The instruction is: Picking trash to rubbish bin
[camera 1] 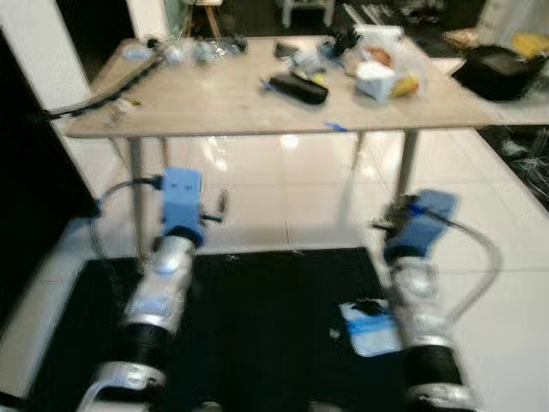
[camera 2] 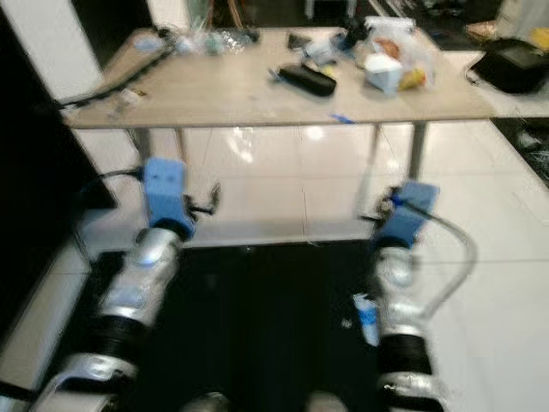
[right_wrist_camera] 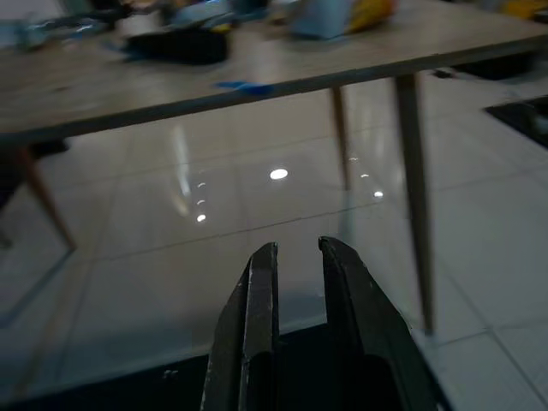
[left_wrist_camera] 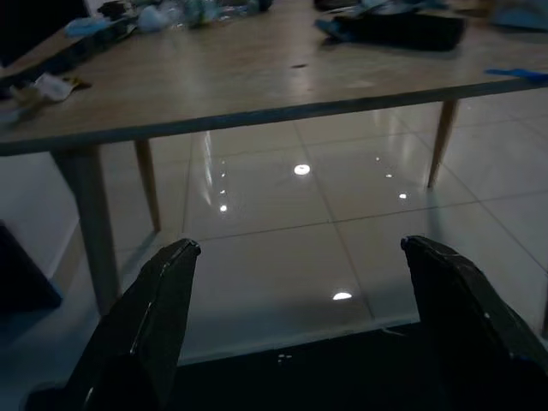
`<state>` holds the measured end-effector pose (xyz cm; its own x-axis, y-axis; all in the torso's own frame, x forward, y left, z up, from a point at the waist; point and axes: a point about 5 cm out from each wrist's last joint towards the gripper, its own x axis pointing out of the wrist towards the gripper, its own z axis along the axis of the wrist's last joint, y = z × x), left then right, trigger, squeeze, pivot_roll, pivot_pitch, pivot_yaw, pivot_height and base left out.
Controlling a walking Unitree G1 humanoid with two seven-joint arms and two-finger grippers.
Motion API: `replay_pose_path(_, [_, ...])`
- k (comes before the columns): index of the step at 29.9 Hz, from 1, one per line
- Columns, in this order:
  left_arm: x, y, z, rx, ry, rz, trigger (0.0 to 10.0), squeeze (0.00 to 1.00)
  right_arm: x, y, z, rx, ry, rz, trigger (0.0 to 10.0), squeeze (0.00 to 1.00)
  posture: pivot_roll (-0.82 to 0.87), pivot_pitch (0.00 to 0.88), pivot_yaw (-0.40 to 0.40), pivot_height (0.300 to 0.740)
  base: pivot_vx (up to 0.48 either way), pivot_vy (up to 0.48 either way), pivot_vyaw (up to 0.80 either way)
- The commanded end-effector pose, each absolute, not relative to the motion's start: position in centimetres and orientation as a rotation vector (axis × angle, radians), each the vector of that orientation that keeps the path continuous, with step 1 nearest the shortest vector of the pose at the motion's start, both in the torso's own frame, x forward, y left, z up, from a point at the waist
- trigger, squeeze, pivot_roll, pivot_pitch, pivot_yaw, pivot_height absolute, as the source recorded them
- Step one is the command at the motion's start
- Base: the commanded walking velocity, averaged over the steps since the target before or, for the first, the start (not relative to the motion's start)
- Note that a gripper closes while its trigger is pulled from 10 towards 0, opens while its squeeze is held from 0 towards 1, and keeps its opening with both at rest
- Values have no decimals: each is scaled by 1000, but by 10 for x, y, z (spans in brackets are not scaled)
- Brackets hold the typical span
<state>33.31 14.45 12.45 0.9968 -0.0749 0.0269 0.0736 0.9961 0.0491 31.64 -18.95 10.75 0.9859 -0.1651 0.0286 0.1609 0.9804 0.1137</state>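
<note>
A crumpled blue and white wrapper (camera 1: 371, 324) lies on the black floor mat (camera 1: 274, 326), right beside my right forearm. My left gripper (left_wrist_camera: 300, 248) is held low in front of the table with its two black fingers (left_wrist_camera: 154, 317) spread wide and nothing between them. My right gripper (right_wrist_camera: 297, 248) hangs at about the same height, fingers pressed nearly together and holding nothing. Both point toward the tiled floor under the wooden table (camera 1: 214, 107). On the tabletop lie a black pouch (camera 1: 298, 87), a white carton in a plastic bag (camera 1: 377, 79) and a small blue scrap (camera 1: 336, 126) at the front edge.
The table's thin legs (camera 1: 406, 163) stand just ahead on glossy white tiles. A black cable (camera 1: 111, 86) runs along the table's left side. A black bag (camera 1: 502, 69) sits on a surface at the right. A dark wall panel (camera 1: 26, 189) is at my left.
</note>
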Motion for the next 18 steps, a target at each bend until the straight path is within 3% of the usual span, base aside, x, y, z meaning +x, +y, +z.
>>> replay_pose_path(1, [330,141,122,52,-20,-94,10000,0,317,-195,119,98,-76,-169,10000,0,-114,18,25,740,330,0,0])
replay_pose_path(18, [331,135,130,60,-46,-123,10000,0,321,-197,138,66,-150,-155,10000,0,-115,21,18,740,329,0,0])
